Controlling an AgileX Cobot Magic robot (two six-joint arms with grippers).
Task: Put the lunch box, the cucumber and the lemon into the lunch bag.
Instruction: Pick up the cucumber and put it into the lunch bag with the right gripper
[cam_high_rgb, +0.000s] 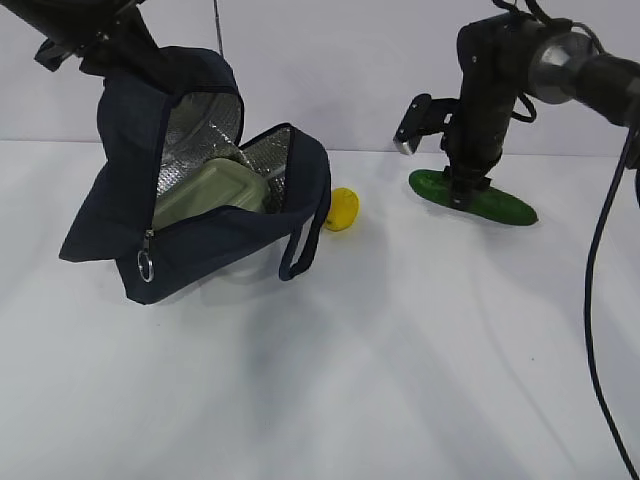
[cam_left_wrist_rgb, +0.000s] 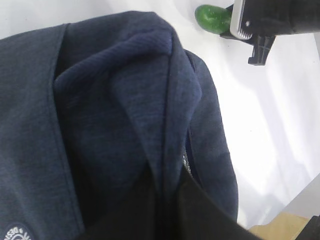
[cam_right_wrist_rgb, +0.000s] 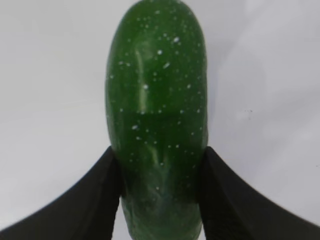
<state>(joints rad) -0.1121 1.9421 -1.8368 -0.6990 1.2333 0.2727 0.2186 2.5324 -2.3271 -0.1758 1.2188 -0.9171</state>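
The cucumber (cam_right_wrist_rgb: 156, 125), just lifted off the worktop (cam_high_rgb: 400, 350), is pinched on both flanks by the right claw (cam_right_wrist_rgb: 159, 200).

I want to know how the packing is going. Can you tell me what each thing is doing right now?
lunch bag: unzipped, mouth held up open by the left gripper.
lunch box: already inside the bag, lid on.
lemon: lying on the table beside the bag.
cucumber: just lifted off the table, squeezed between the right gripper's fingers.
left gripper: hidden behind the bag's fabric, shut on it.
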